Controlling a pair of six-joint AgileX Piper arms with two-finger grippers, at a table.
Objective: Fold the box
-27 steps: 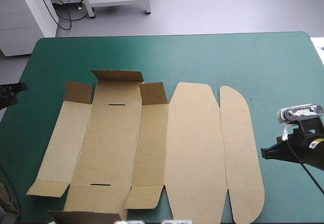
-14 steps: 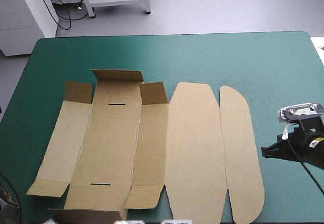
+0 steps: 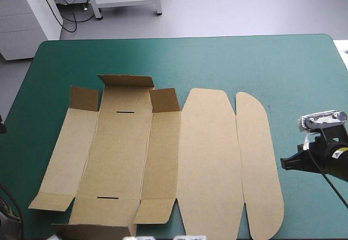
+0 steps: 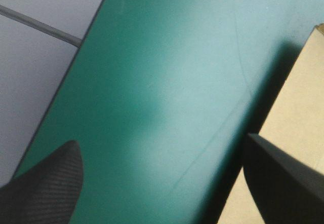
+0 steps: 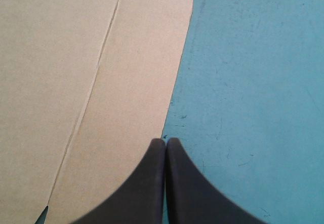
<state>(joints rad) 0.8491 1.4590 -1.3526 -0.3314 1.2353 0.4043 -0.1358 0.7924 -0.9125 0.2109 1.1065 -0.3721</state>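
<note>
Across the teal-green table (image 3: 244, 61) the brown box (image 3: 163, 164) lies almost flat, only its small end flaps (image 3: 164, 100) tilted up, so I'd say nearly all the folding remains. The right hand (image 5: 165, 143), fingers pressed together, sits at the box's right edge. The left hand (image 4: 162, 140), fingers spread, hovers beside its left edge.

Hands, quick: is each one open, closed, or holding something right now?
Left hand: open, empty, over the teal-green cover beside the box.
Right hand: closed, empty, at the box's right edge.
</note>
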